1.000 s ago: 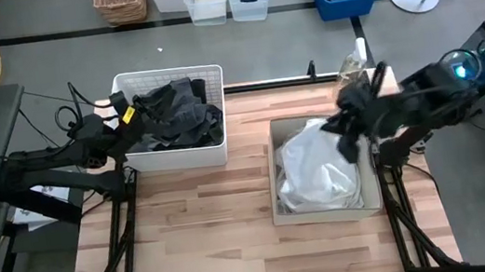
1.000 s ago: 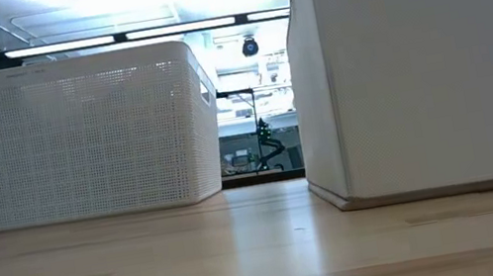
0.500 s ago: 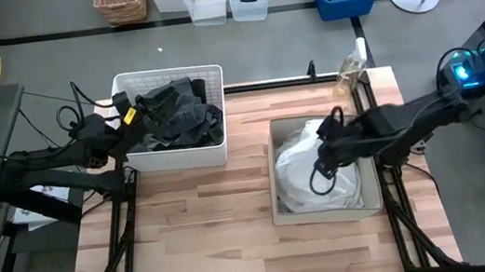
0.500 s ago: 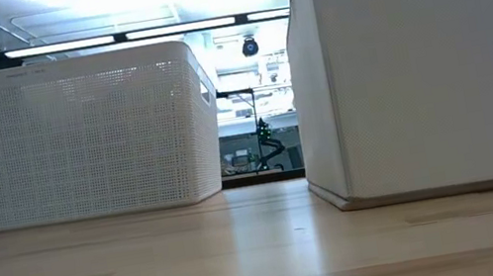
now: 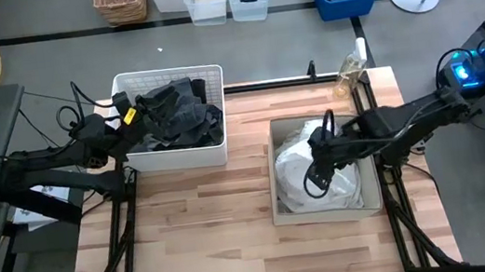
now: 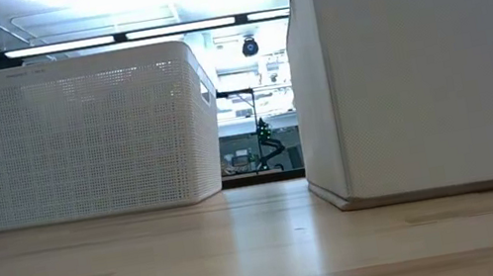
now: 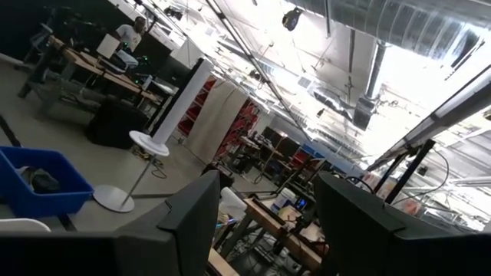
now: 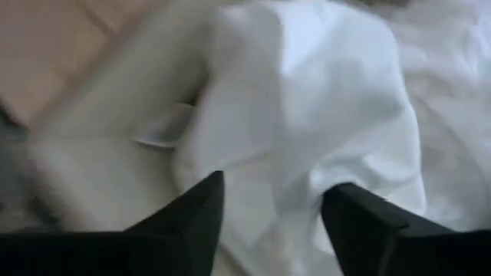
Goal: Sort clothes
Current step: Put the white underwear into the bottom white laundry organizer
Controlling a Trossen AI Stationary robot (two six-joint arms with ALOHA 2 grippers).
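Your right claw (image 5: 312, 179) hangs inside the beige box (image 5: 279, 204), fingers spread apart and empty, just above the white garments (image 5: 296, 168) heaped there. In the right wrist view the two dark fingers (image 8: 188, 217) frame a crumpled white fold, with nothing pinched between them.

Your left claw (image 5: 119, 114) is held still high above the white slotted basket (image 5: 137, 79), well apart from the beige box; its wrist view points up into the room, and its fingers (image 7: 196, 211) stand apart, holding nothing.

The dark grey clothes (image 5: 174, 117) fill the basket; the white ones sit in the box, so the sort looks close to finished.

The risk, as I judge it: a spread claw this near loose cloth can snag a fold on the way out and drag a white piece over the box rim onto the bench (image 5: 197, 217). Lift straight up.

The white fabric is thin, soft and creased, piled unevenly. The dark pieces look heavier and bunched. The basket is rigid perforated plastic; the box has plain stiff flat walls.
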